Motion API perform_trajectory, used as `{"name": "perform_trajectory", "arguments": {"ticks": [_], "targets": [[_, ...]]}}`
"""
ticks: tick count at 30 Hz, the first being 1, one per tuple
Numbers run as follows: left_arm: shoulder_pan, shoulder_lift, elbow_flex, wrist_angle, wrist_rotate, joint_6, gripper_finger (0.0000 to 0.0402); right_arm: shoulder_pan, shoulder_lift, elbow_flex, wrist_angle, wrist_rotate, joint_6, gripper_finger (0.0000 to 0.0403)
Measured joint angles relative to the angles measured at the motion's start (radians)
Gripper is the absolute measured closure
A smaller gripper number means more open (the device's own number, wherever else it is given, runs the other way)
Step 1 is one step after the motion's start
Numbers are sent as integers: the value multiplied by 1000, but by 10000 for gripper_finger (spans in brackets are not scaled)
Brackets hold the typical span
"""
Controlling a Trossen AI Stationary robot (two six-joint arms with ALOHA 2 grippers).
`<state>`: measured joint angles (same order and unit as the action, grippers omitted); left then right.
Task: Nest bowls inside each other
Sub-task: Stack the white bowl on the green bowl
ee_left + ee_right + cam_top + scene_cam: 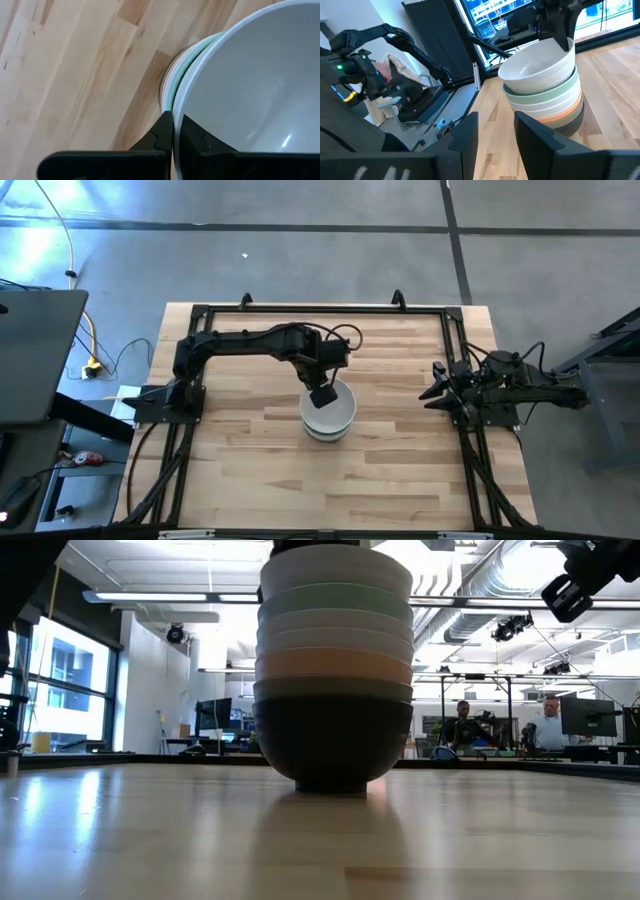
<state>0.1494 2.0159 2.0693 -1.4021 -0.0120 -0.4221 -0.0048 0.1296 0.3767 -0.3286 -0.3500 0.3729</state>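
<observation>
- The bowls (328,416) stand as one nested stack near the middle of the tabletop (250,470), black at the bottom and a white bowl (540,67) on top.
- The left hand (322,395) sits over the stack's rim, its fingers (162,132) pinched together on the top bowl's wall, one inside and one outside.
- To finish well, I judge it should let the bowl settle level, part its fingers gently, then lift straight up so the stack is not dragged or tipped.
- The right hand (495,127) waits well to the side of the stack, fingers apart and holding nothing.
- The low view shows the colour order of the layers (335,670), hidden from above; the top bowl may sit slightly tilted, though that is hard to judge.
- Both wrist views show the pinch on the rim itself.
</observation>
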Motion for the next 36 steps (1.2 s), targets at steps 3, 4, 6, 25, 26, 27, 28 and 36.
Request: {"name": "perform_trajectory", "arguments": {"ticks": [3,4,6,25,26,27,28,36], "targets": [[-5,19,0,2,1,12,401,0,0,0,3,0,0,286],[-6,24,0,2,1,16,401,0,0,0,5,0,-9,286],[-6,31,0,9,1,24,401,0,0,0,7,1,-38,286],[-6,36,0,23,0,33,401,0,0,-88,113,140,-256,286],[-6,36,0,23,0,33,401,0,0,-122,155,141,-238,286],[-6,36,0,23,0,33,401,0,0,-157,202,141,-217,286],[-6,36,0,23,0,33,401,0,0,-191,248,143,-196,286],[-6,36,0,23,0,41,401,1,0,-284,424,286,-233,286]]}}
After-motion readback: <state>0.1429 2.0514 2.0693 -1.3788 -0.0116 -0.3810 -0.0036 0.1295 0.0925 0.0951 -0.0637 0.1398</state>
